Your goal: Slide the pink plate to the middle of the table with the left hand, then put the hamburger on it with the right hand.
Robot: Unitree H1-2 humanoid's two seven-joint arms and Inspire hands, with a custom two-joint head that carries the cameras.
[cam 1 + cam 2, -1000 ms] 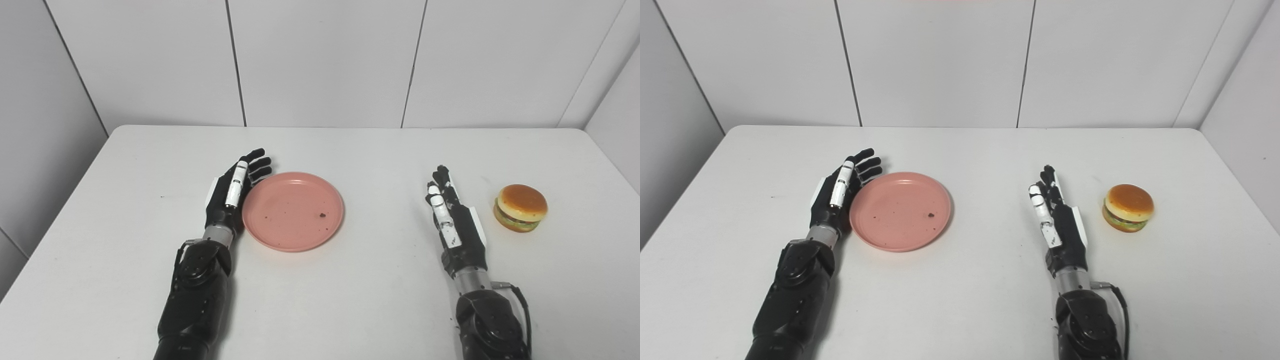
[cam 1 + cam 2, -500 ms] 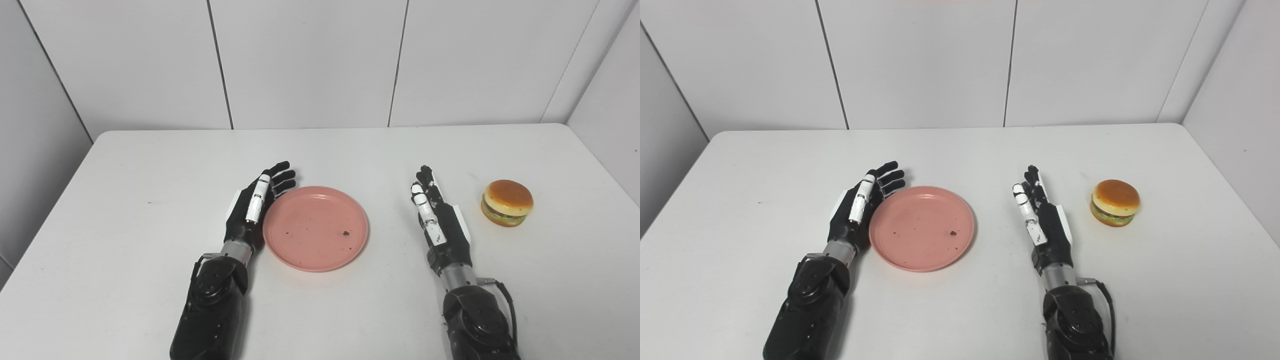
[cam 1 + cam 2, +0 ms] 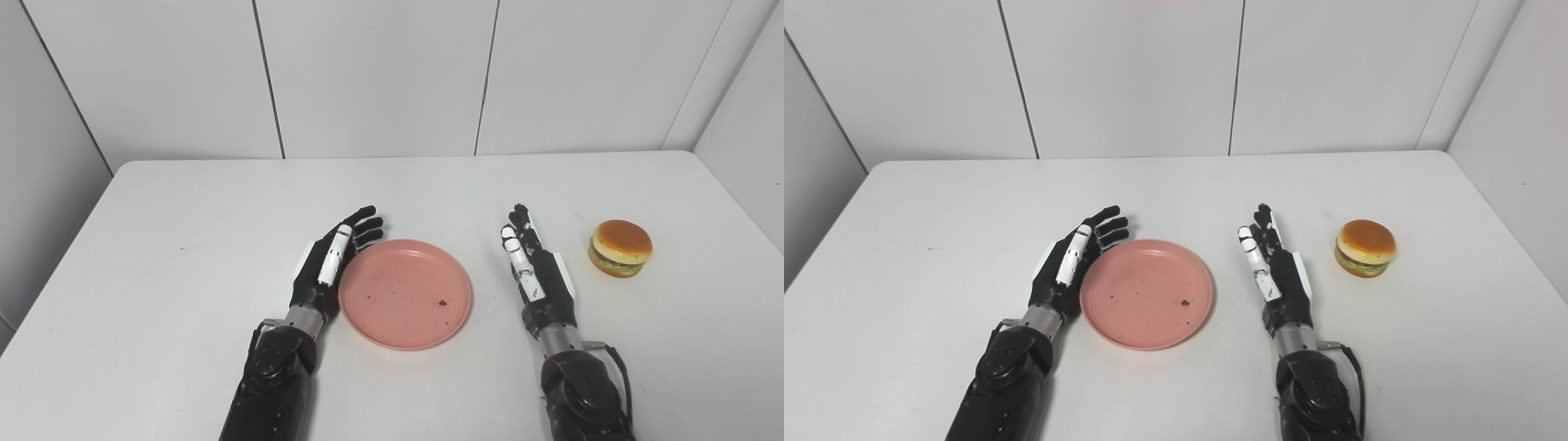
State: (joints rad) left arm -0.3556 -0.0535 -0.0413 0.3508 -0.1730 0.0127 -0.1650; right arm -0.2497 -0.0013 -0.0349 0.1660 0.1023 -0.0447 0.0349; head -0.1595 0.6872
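The pink plate lies flat near the middle of the white table, with a few dark crumbs on it. My left hand is open, on edge, its palm side against the plate's left rim. My right hand is open and empty, on edge just right of the plate, apart from it. The hamburger stands upright on the table to the right of my right hand, a short gap between them. The plate, left hand, right hand and hamburger also show in the right eye view.
The white table ends at white wall panels behind and at a wall on the right. Nothing else lies on it.
My left hand has pushed the plate to the right and toward me, closer to my right hand. My right hand and the hamburger have stayed put. The camera shifted early on.
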